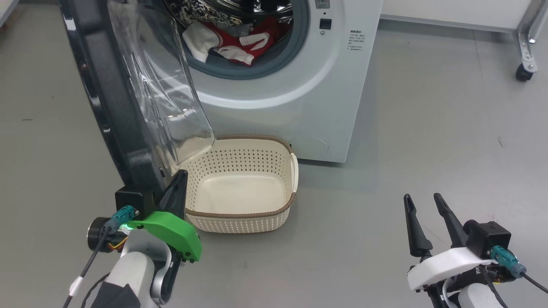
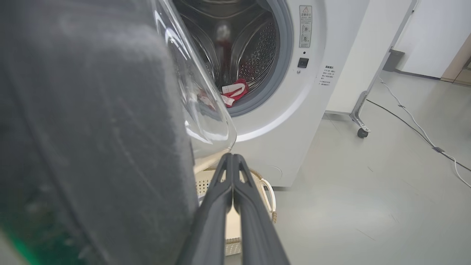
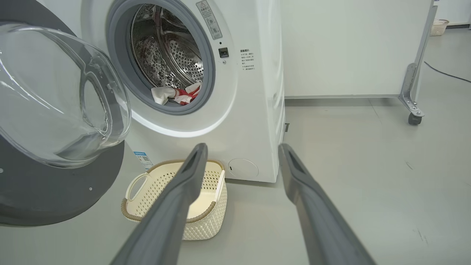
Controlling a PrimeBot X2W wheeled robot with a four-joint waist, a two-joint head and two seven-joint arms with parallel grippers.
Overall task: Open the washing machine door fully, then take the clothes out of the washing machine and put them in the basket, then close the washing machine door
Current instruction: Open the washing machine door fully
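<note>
Head view: our left gripper (image 1: 181, 174), fingers pinched together, rests by the door (image 1: 107, 98) rim; the right gripper (image 1: 422, 197) stands wide, empty. The clothes (image 1: 239, 45) lie in the washing machine (image 1: 299, 98). We might slip off, leaving the door overhanging the basket (image 1: 244, 214).

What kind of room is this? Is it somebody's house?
Probably a lab or workshop set up for laundry, not a home: a washing machine stands on a bare grey floor, a basket before it, and a white partition on caster wheels nearby.
</note>
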